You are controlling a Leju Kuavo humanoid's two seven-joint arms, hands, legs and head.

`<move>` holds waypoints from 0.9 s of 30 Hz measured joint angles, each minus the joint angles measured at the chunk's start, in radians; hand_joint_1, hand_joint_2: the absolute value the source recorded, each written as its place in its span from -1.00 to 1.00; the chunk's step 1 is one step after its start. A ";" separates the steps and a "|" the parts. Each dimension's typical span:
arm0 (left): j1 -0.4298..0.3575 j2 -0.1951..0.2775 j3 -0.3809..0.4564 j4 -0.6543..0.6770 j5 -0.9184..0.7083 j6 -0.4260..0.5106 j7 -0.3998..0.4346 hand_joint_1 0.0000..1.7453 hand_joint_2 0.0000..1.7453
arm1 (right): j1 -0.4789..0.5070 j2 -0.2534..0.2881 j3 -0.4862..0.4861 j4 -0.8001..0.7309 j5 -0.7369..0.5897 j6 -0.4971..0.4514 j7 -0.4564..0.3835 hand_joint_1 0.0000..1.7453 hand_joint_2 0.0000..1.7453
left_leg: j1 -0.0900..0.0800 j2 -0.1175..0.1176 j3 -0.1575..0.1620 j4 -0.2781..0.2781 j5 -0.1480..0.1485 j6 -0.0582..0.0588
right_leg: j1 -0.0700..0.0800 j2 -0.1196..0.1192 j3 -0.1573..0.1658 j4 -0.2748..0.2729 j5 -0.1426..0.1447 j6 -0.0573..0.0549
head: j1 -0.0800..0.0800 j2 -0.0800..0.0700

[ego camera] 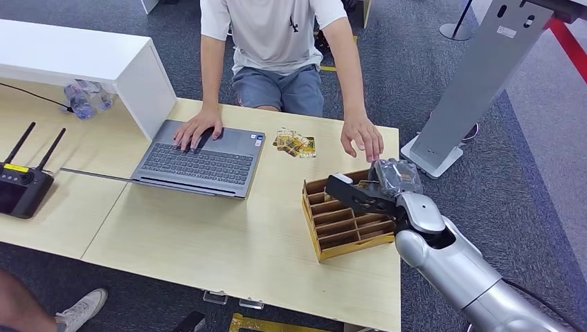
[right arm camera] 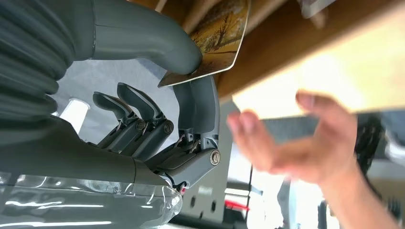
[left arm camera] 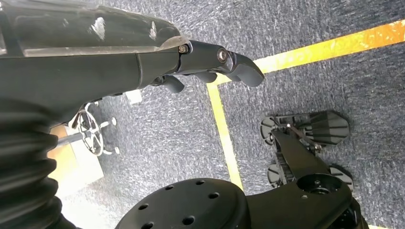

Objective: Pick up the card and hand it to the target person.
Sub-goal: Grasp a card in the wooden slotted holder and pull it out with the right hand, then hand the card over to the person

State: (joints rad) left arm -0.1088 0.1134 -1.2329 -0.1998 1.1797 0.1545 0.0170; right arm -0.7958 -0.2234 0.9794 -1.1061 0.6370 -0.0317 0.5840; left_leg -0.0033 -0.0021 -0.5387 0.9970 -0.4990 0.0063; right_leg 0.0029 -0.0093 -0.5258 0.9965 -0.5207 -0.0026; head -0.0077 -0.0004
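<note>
My right hand (ego camera: 370, 188) hovers over the far end of the wooden slotted card box (ego camera: 325, 238). It pinches a yellow picture card (right arm camera: 220, 36) between thumb and fingers. A person in a white shirt (ego camera: 277, 31) sits across the table. That person's hand (ego camera: 361, 135) rests just beyond my right hand, and appears cupped and blurred as the person's palm (right arm camera: 296, 143) close to the card. Several more cards (ego camera: 295, 143) lie loose on the table near the laptop. My left hand (left arm camera: 210, 59) hangs over the floor, fingers curled in, holding nothing.
An open grey laptop (ego camera: 201, 160) sits under the person's other hand (ego camera: 196, 128). A white shelf (ego camera: 83, 59) and plastic bottles (ego camera: 86, 99) stand at the far left, a black remote controller at the left edge. A grey stand (ego camera: 477, 76) rises on the right.
</note>
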 joint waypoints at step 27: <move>0.005 0.004 0.000 0.001 0.023 0.007 0.010 -1.00 1.00 | 0.106 -0.088 -0.100 -0.508 0.188 -0.153 -0.117 1.00 1.00 | 0.000 0.000 -0.001 0.000 0.000 0.000 | 0.000 0.001 0.000 0.000 0.000 0.000 | 0.000 0.000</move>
State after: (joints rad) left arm -0.1037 0.1175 -1.2325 -0.1984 1.2022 0.1615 0.0271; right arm -0.6898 -0.3112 0.8796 -1.6141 0.8250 -0.1843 0.4666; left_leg -0.0033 -0.0018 -0.5394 0.9969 -0.4990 0.0062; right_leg 0.0029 -0.0087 -0.5262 0.9964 -0.5207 -0.0026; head -0.0076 -0.0004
